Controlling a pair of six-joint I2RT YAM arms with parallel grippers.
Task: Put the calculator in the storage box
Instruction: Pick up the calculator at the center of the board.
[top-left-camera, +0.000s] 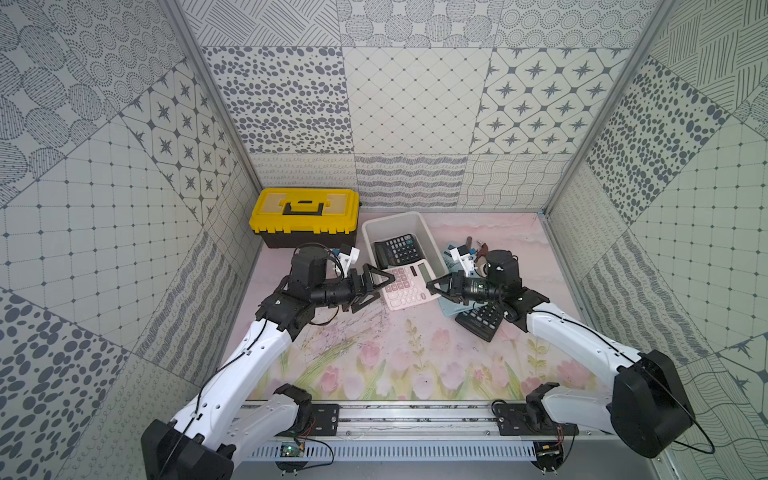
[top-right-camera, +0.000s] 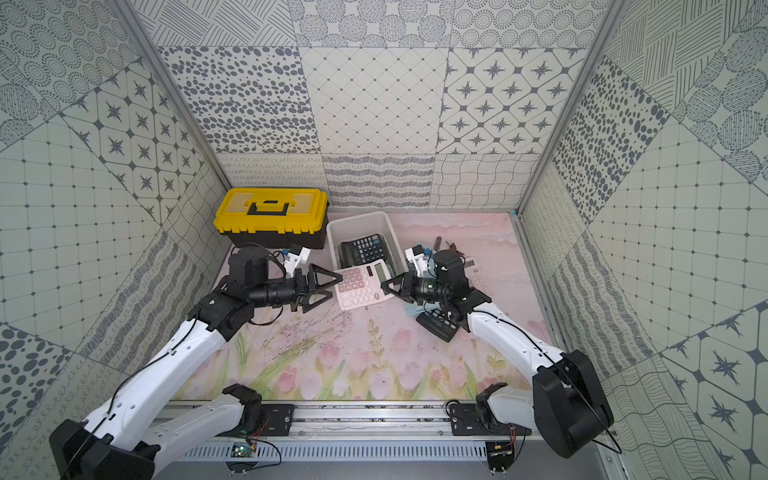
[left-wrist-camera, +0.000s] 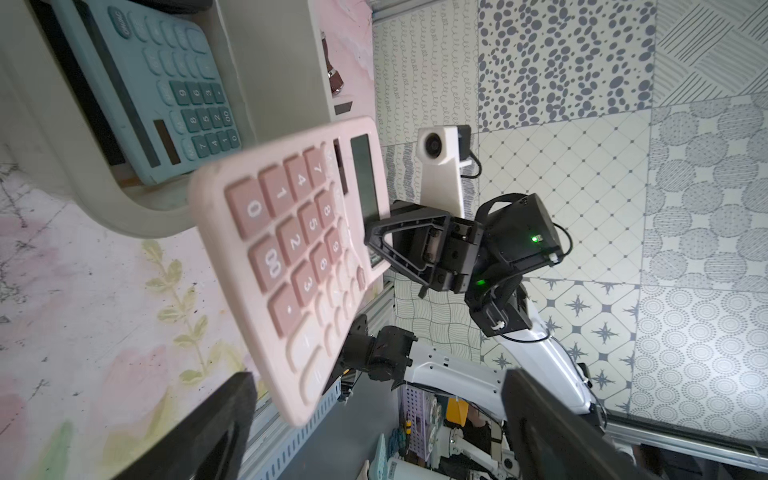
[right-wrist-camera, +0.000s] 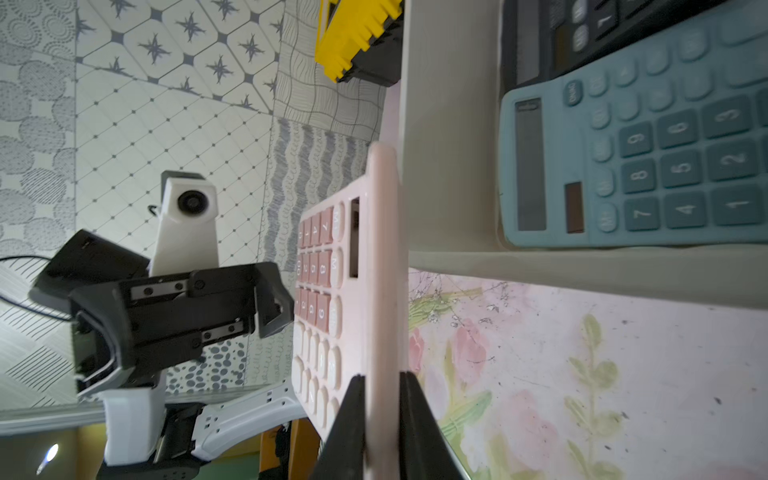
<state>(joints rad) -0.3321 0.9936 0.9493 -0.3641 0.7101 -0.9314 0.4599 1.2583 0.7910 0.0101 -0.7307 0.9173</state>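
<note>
The pink calculator (top-left-camera: 405, 289) (top-right-camera: 359, 286) hangs tilted well above the table at the near end of the storage box (top-left-camera: 370, 237) (top-right-camera: 361, 218), an off-white tub. My right gripper (top-left-camera: 429, 285) (right-wrist-camera: 382, 376) is shut on the calculator's right edge (right-wrist-camera: 382, 270), one finger on each face. My left gripper (top-left-camera: 386, 286) (left-wrist-camera: 378, 374) stands wide open at the calculator's left side (left-wrist-camera: 291, 257), with its fingers apart from it. Inside the box lie a black calculator (top-left-camera: 397, 249) and a teal calculator (left-wrist-camera: 166, 83) (right-wrist-camera: 644, 158).
A yellow-lidded black toolbox (top-left-camera: 305, 212) stands left of the box by the back wall. Another black calculator (top-left-camera: 480, 322) lies on the table under my right arm, on something pale blue (top-left-camera: 449, 308). Small items (top-left-camera: 482, 245) sit behind the right wrist. Patterned walls enclose three sides.
</note>
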